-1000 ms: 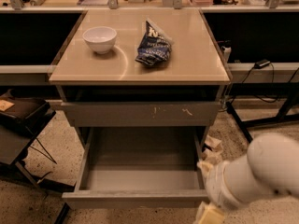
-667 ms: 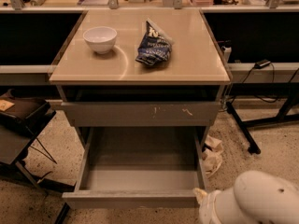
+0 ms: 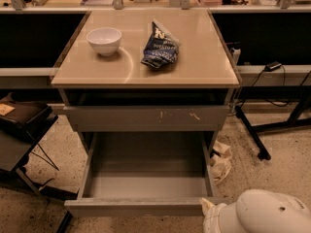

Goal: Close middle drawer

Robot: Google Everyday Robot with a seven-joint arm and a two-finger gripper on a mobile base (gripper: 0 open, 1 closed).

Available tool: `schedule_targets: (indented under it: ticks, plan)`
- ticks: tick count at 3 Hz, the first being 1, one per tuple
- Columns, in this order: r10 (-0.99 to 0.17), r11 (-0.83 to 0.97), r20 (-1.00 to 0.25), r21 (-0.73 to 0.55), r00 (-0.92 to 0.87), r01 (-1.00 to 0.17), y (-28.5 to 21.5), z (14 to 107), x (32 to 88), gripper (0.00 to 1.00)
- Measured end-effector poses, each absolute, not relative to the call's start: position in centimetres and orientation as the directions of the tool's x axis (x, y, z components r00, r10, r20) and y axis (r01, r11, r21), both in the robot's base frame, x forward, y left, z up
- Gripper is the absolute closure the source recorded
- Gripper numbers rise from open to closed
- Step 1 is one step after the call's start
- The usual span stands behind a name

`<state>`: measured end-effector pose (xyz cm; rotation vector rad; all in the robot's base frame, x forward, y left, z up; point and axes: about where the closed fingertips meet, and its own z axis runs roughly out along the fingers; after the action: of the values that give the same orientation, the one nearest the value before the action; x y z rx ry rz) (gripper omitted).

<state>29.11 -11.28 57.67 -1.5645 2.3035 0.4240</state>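
Note:
The middle drawer [image 3: 146, 178] stands pulled far out of the cabinet. Its bare grey inside shows and its plain flat front [image 3: 136, 208] is nearest me at the bottom. Above it is the grey drawer front with pale scratch marks [image 3: 146, 118], pushed in. The white rounded arm housing [image 3: 260, 215] fills the bottom right corner, just right of the open drawer's front corner. My gripper is below the frame edge and does not show.
A white bowl [image 3: 104, 40] and a blue snack bag [image 3: 159, 47] sit on the beige cabinet top [image 3: 204, 67]. Crumpled paper [image 3: 221, 161] lies on the floor right of the drawer. A dark chair [image 3: 22, 125] stands left, a black stand leg [image 3: 252, 135] and cables right.
The white arm has dropped lower and moved towards the bottom right corner. The pale gripper part seen a second ago has left the frame. The drawer has not moved.

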Motion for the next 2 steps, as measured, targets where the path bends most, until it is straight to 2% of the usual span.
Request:
schedule_targets:
  ticks: [1,2]
  plan:
    - [-0.836,0.396,-0.373,0.098,-0.402,-0.913,-12.1,52.2,27.6,0.00]
    - [-0.813,0.437,-0.395,0.071,-0.428,-0.896,-11.7,51.5,29.0,0.00]
